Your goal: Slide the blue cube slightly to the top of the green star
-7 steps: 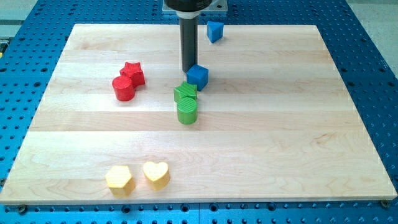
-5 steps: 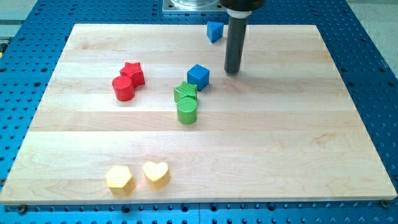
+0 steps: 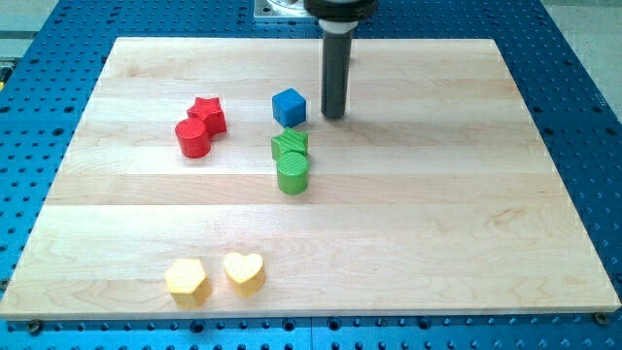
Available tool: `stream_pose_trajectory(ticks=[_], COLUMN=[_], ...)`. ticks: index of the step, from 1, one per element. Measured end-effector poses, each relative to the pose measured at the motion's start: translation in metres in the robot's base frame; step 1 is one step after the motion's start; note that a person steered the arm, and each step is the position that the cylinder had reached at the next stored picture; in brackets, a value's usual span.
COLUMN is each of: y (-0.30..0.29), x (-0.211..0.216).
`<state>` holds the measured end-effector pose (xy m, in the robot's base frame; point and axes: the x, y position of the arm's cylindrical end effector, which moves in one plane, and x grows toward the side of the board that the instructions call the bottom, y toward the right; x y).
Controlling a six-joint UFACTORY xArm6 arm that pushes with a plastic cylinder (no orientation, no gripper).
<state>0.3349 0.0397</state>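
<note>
No pincer here: my tip (image 3: 333,116) holds nothing, resting just right of the blue cube (image 3: 289,107) toward the tabletop (image 3: 486,194) top edge. That cube sits just above the green star (image 3: 290,145); task looks nearly done.

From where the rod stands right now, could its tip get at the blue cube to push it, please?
Probably yes. My tip sits just to the view's right of the blue cube, with bare board between them; the green star lies below the cube, out of the way.
</note>
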Motion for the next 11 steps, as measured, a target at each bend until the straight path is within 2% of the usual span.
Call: stream_pose_trajectory(ticks=[1,4,7,9,10,11], y=[-0.010,-0.076,-0.040,-0.039,-0.044,-0.072], x=[-0.022,-0.027,-0.017,-0.005,-0.028,-0.032])
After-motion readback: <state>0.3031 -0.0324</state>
